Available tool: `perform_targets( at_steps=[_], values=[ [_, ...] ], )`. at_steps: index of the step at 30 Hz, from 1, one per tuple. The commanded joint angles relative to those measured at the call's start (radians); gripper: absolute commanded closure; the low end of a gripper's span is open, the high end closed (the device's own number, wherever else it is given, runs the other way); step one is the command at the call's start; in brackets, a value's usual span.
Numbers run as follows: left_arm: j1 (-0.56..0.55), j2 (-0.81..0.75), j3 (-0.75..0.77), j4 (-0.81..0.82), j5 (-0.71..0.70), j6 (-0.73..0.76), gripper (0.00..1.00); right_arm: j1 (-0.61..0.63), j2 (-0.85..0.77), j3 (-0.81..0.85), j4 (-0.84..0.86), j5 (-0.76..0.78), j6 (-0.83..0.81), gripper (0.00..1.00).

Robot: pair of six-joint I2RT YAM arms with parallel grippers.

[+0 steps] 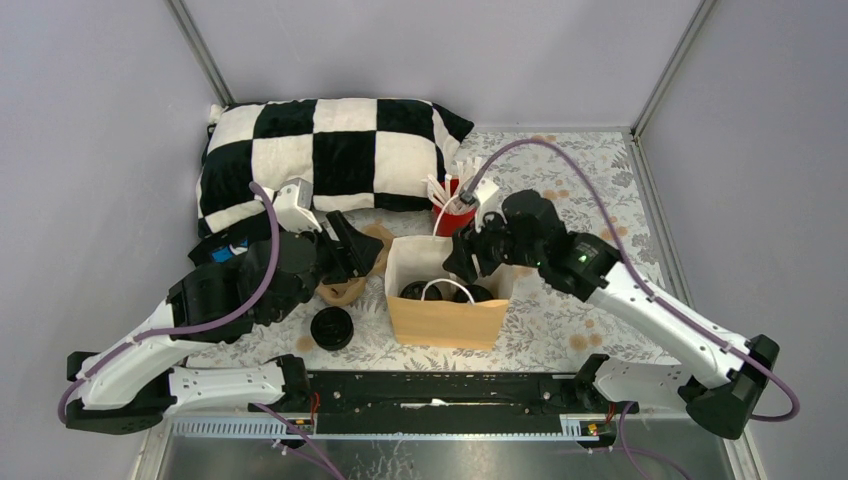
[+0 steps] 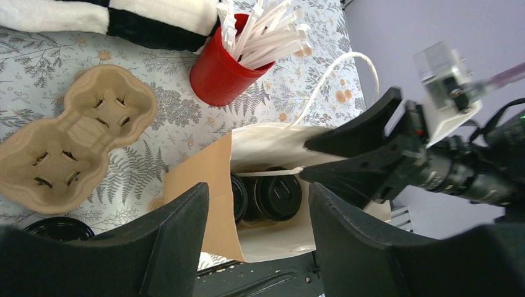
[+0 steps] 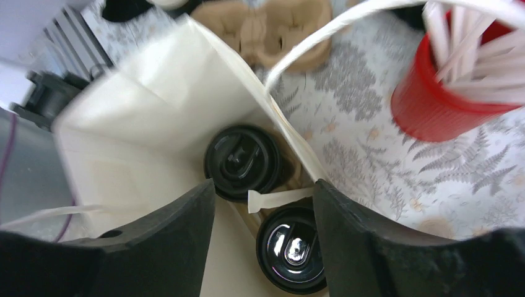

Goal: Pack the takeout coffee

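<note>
Coffee cups (image 3: 242, 162) are standing lids-up inside the paper bag (image 1: 445, 320), straight below the right gripper (image 3: 263, 189), its jaws gaping empty; the left gripper (image 2: 259, 189) is hovering alongside, also apart

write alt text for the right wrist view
Two black-lidded coffee cups stand at the bottom of an open paper bag, seen from above between the open right fingers. A red cup of white straws and a cardboard carrier sit outside on the floral tablecloth.
</note>
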Motion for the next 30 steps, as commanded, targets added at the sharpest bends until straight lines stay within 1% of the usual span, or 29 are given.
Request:
perform_targets(
  at_steps=[1,4,5,7,9,11,12,14,15,16,18,20,23,28,30],
  values=[
    [0.0,-0.032,-0.015,0.032,-0.015,-0.006,0.36,0.008,-0.04,0.279,-0.118,0.086,0.064,0.29],
    [0.0,-0.035,-0.023,0.028,-0.017,-0.008,0.36,0.007,0.01,0.464,-0.193,0.112,0.07,0.2],
    [0.0,-0.033,-0.025,0.029,-0.015,-0.005,0.36,0.007,0.047,0.529,-0.22,0.156,0.073,0.19],
    [-0.001,-0.03,-0.023,0.029,-0.009,0.004,0.36,0.007,0.153,0.676,-0.282,0.288,0.062,0.19],
    [0.0,-0.028,-0.022,0.029,-0.003,0.012,0.36,-0.009,0.276,0.792,-0.321,0.379,0.007,0.19],
    [0.0,-0.026,-0.021,0.029,0.001,0.018,0.36,-0.051,0.417,0.933,-0.398,0.39,-0.005,0.23],
    [0.0,-0.027,-0.019,0.028,0.004,0.023,0.36,-0.081,0.49,1.009,-0.436,0.379,0.006,0.27],
    [0.0,-0.028,-0.016,0.022,0.01,0.027,0.36,-0.119,0.649,1.174,-0.535,0.378,0.013,0.41],
    [0.0,-0.03,-0.017,0.018,0.011,0.027,0.36,-0.126,0.711,1.27,-0.581,0.383,0.011,0.41],
    [0.0,-0.033,-0.017,0.014,0.012,0.029,0.35,-0.136,0.753,1.31,-0.607,0.37,0.01,0.39],
    [0.0,-0.043,-0.023,0.007,0.009,0.033,0.35,-0.152,0.805,1.32,-0.618,0.321,0.003,0.35],
    [0.0,-0.051,-0.022,-0.003,0.003,0.037,0.35,-0.156,0.831,1.291,-0.61,0.3,-0.003,0.32],
    [-0.001,-0.056,-0.011,-0.03,-0.012,0.033,0.35,-0.167,0.857,1.227,-0.581,0.28,0.009,0.32],
    [0.0,-0.077,-0.009,-0.057,-0.024,0.014,0.35,-0.178,0.914,1.18,-0.568,0.278,0.012,0.39],
    [-0.001,-0.083,-0.006,-0.069,-0.027,0.006,0.35,-0.18,0.925,1.156,-0.556,0.285,0.011,0.46]
  ],
)
